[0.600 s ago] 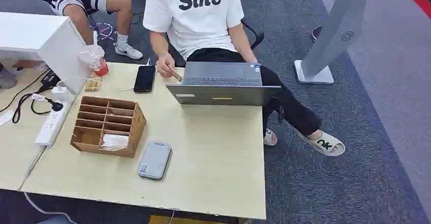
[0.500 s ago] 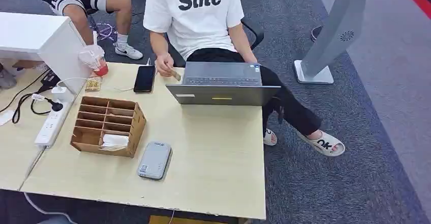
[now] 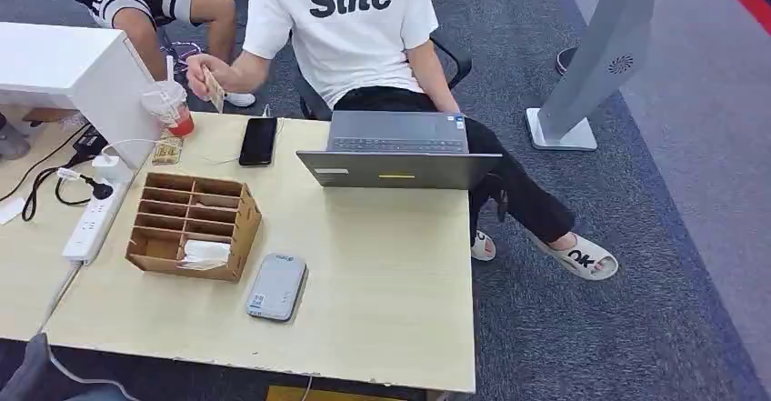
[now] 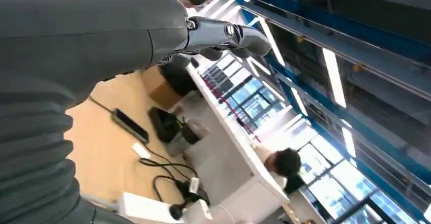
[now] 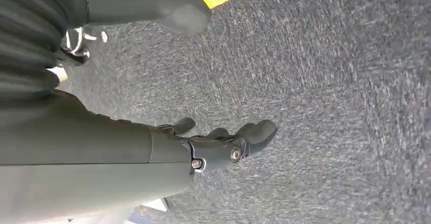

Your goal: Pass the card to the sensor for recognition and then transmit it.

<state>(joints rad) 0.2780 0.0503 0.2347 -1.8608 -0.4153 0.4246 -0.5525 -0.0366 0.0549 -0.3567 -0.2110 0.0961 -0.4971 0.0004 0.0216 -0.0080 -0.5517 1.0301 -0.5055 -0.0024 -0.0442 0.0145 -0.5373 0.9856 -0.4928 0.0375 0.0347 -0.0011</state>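
A person in a white shirt sits behind the table (image 3: 382, 274) and holds a small tan card (image 3: 215, 89) up in one hand (image 3: 200, 74), above the table's far left corner. The grey flat sensor (image 3: 276, 286) lies near the table's front edge, beside a wooden organizer (image 3: 193, 225). My left hand (image 4: 218, 31) is raised beside the table with its fingers stretched out and nothing in them; its arm's grey cover (image 3: 25, 375) shows at the lower left of the head view. My right hand (image 5: 223, 142) hangs over the carpet, fingers loosely apart, holding nothing.
An open laptop (image 3: 398, 154) stands at the table's far edge, with a black phone (image 3: 259, 139) to its left. A cup with red drink (image 3: 171, 110), a power strip (image 3: 89, 224) and cables sit at the left. A white stand (image 3: 591, 65) rises at the right.
The person's hand has lifted the card from beside the laptop up and to the left, past the phone. My left arm's cover has come into the head view's lower left corner.
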